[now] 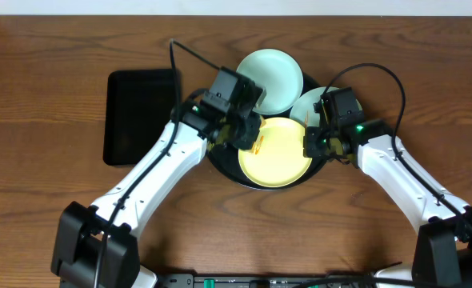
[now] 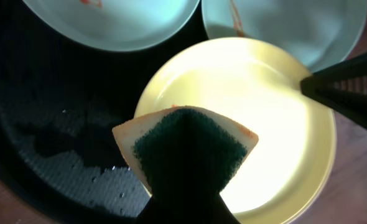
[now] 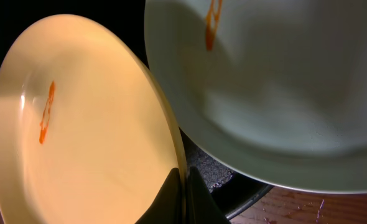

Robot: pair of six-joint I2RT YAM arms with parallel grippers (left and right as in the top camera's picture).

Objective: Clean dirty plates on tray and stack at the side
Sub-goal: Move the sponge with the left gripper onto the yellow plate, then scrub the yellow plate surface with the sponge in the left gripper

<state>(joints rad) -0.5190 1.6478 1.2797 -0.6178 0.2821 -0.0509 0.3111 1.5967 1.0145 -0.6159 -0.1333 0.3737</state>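
Here the pale yellow round plastic plate (image 1: 274, 152) is held centre-frame above the large round glossy black tray (image 2: 46, 124): light, stiff, probably slick. The right gripper (image 3: 185, 186) pinches its thin rim, the best hold; the left gripper (image 1: 248, 136) clamps a green-faced orange sponge (image 2: 190, 146) above it.

plates (image 1: 268, 68) 3 | round tray (image 2: 46, 143) 1 | rectangular tray (image 1: 140, 116) 1 | sponge (image 2: 190, 143) 1

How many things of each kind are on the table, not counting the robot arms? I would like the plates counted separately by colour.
mint-blue plates: 2
yellow plate: 1
round black tray: 1
rectangular black tray: 1
sponge: 1
total: 6
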